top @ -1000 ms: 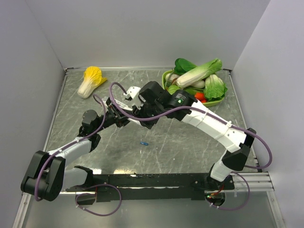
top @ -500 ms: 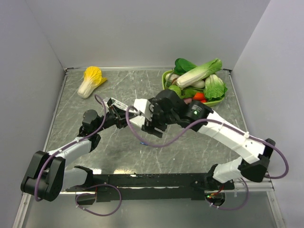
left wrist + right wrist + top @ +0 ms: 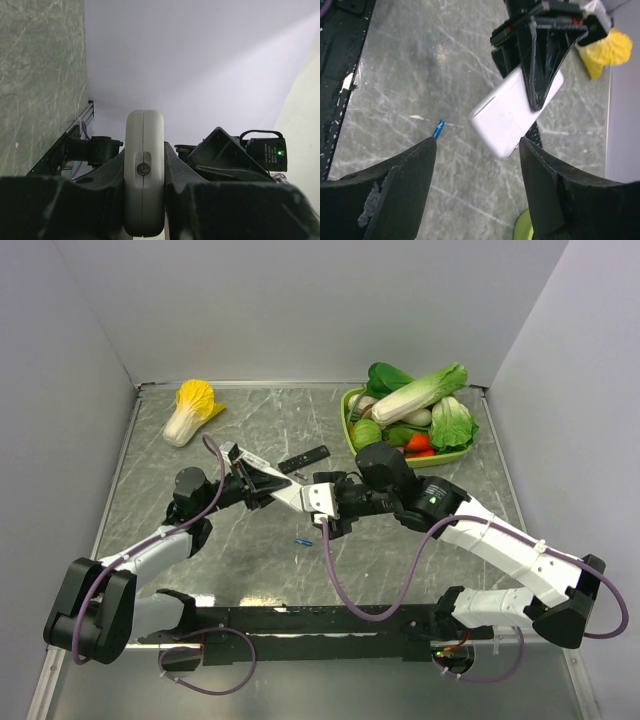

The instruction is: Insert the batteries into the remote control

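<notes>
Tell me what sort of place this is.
Probably a robotics lab test cell: plain white walls box in a marble-patterned table, two robot arms are bolted at its near edge, and a green tray holds toy-like vegetables.

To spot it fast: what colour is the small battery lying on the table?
Blue. The battery shows best in the right wrist view.

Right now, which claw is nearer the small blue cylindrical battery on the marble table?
Right. The right claw hovers open just beyond and right of the small blue cylindrical battery; the left claw is farther back-left, clamping the large white rectangular remote control.
</notes>
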